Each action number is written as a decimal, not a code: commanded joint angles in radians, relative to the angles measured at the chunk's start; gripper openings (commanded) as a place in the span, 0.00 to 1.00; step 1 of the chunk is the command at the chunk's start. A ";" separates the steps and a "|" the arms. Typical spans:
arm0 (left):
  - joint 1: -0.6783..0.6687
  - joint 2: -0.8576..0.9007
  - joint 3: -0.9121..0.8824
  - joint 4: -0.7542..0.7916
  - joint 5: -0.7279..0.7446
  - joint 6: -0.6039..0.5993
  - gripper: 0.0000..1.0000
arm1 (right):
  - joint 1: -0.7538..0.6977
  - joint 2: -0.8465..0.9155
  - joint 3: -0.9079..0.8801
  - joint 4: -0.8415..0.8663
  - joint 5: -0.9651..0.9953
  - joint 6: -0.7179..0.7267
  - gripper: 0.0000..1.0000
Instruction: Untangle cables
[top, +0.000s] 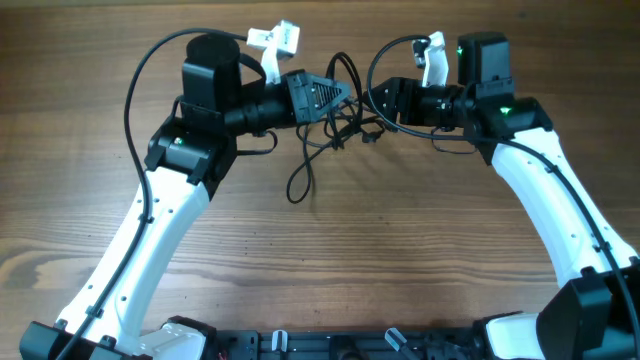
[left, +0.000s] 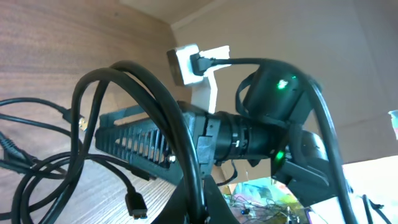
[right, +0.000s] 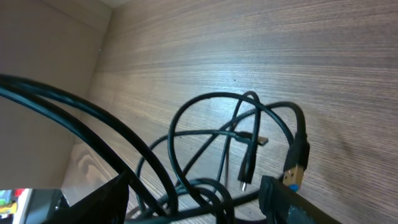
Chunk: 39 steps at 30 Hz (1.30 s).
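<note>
Overhead, the left pincer (top: 338, 94), a black two-finger claw on a white-and-black arm, points right with its tip in the tangle. Whether its jaws are pinched on a cord I cannot tell. Thin black flexible cables (top: 335, 125) bunch just beyond its tip, between the two pincers. One loop rises behind them, and a longer loop trails back toward the arm onto the brown wood-grain table (top: 300, 260). Right of the bunch, the right pincer (top: 382, 100) faces left. Its wrist view shows the jaws standing apart, with several cords running between them and a gold-and-blue USB plug (right: 292, 176) just beside one finger.
</note>
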 joint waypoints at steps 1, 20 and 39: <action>0.007 -0.010 0.019 0.040 0.026 -0.030 0.04 | 0.007 0.034 0.002 0.007 -0.045 -0.011 0.68; 0.007 -0.010 0.019 0.068 -0.068 -0.222 0.04 | 0.059 0.085 0.002 0.134 -0.103 -0.009 0.68; 0.108 -0.010 0.019 -0.294 -0.205 -0.037 0.04 | -0.227 0.071 0.007 0.084 0.160 0.168 0.04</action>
